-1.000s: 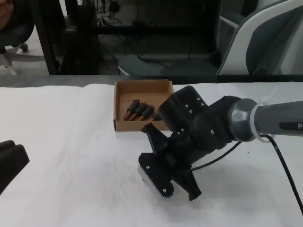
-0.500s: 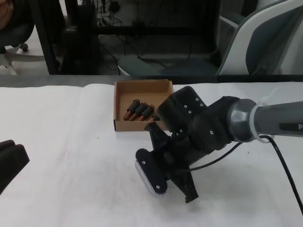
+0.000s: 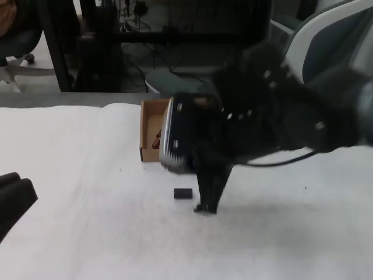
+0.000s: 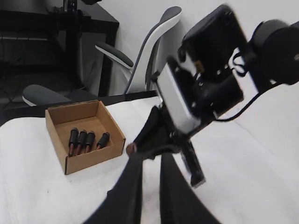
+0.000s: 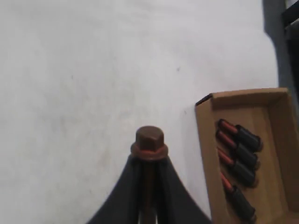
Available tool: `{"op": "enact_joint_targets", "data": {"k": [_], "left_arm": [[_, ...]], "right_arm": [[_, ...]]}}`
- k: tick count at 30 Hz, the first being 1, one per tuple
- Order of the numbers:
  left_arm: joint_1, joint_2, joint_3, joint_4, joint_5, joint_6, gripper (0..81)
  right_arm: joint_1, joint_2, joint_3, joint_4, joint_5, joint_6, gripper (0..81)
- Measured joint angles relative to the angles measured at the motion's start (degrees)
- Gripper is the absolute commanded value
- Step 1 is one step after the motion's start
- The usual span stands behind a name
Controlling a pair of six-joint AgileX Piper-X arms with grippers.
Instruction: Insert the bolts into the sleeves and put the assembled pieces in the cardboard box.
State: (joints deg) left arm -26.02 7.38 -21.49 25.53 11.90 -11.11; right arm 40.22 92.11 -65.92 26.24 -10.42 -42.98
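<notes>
While the right pincer (image 5: pixel 149 161) stands clamped on a rust-coloured bolt (image 5: pixel 149 139), head outermost, it hangs over the white counter (image 3: pixel 87 233) close to the cardboard box (image 5: pixel 204 140). Four assembled pieces (image 5: pixel 238 154) lie side by side inside the box. One black sleeve (image 3: pixel 183 193) lies on the counter near the box's wall nearest the arms, just beside the right pincer. Left pincer (image 4: pixel 150 163), well apart from the box, holds nothing, its fingers a narrow gap apart.

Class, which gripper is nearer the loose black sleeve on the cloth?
Right. The right gripper, jaws shut on a bolt, hangs just beside the sleeve; the left gripper sits far off to its left.
</notes>
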Motion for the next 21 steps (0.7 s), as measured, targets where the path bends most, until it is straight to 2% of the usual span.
{"op": "enact_joint_targets", "data": {"k": [4,9,15,21], "left_arm": [[0.0,4.8,0.0,1.4,2.3,3.9,24.4],[0.0,16.0,0.0,1.2,5.9,13.4,38.6],[0.0,29.6,-0.1,-10.0,6.3,16.9,39.5],[0.0,46.0,-6.6,-12.2,7.9,22.9,39.6]], "right_arm": [[0.9,-6.1,0.0,0.6,0.0,11.7,0.6],[2.6,-13.2,3.6,1.3,2.6,20.0,0.6],[4.9,-22.5,13.7,1.6,7.9,28.8,0.6],[5.5,-33.2,22.5,1.6,10.8,36.9,0.6]]}}
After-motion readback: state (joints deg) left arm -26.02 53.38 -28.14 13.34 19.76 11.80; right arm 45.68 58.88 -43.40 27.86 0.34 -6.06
